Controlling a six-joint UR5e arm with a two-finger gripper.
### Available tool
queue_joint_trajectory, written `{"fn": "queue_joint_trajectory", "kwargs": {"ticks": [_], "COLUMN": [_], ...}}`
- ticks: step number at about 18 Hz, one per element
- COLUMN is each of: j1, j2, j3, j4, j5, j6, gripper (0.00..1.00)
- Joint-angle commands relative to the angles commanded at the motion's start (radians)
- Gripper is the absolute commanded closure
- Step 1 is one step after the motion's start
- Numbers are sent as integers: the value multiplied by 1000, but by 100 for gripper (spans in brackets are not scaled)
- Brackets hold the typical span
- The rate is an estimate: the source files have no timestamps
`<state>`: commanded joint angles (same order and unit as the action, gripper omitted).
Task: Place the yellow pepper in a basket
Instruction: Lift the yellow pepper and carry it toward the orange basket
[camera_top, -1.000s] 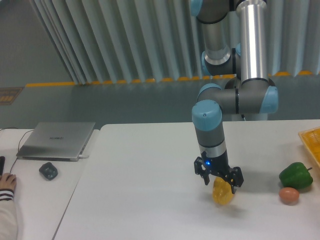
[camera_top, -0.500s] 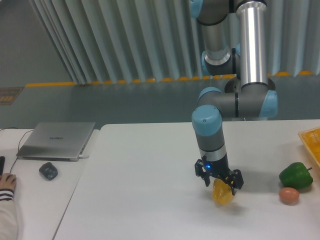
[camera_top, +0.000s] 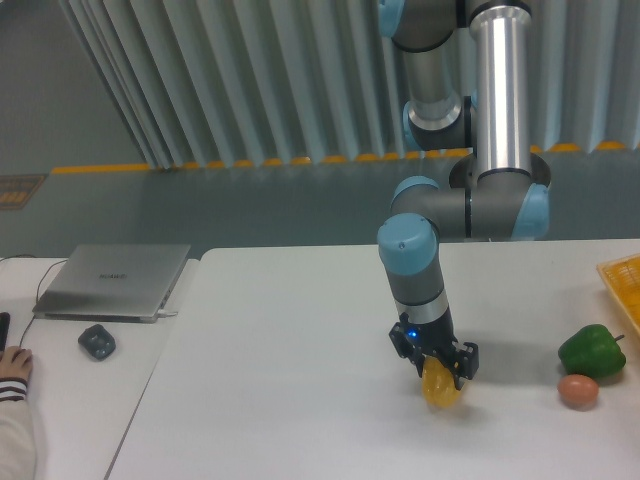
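The yellow pepper (camera_top: 439, 389) rests on the white table right of centre, near the front. My gripper (camera_top: 437, 372) comes down on it from above, its black fingers closed around the pepper's upper part. Only the pepper's lower half shows below the fingers. A corner of the yellow-orange basket (camera_top: 624, 283) pokes in at the right edge, well away from the gripper.
A green bell pepper (camera_top: 591, 351) and a small orange-pink ball (camera_top: 578, 390) lie at the right, just in front of the basket. A closed laptop (camera_top: 112, 281), a dark mouse (camera_top: 97, 342) and a person's hand (camera_top: 13, 366) are on the left table.
The gripper has sunk a little lower onto the yellow pepper and its fingers have drawn in tighter. The arm's wrist has shifted slightly left. The pepper stays in place.
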<state>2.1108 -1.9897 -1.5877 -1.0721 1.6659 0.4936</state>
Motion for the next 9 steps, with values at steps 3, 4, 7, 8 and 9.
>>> {"fn": "queue_joint_trajectory", "kwargs": {"ticks": [3,4,7,8,9], "j1": [18,31,70,90,112], "j2": [37,51,103,114,127], "j3": [8,9,11,11,11], "j4": [-26,-49,-109,-115,-118], "j5": [0,-2,0,0,-5], "j6": [52,80,314,363,416], "gripper": [64,64,62,62,62]}}
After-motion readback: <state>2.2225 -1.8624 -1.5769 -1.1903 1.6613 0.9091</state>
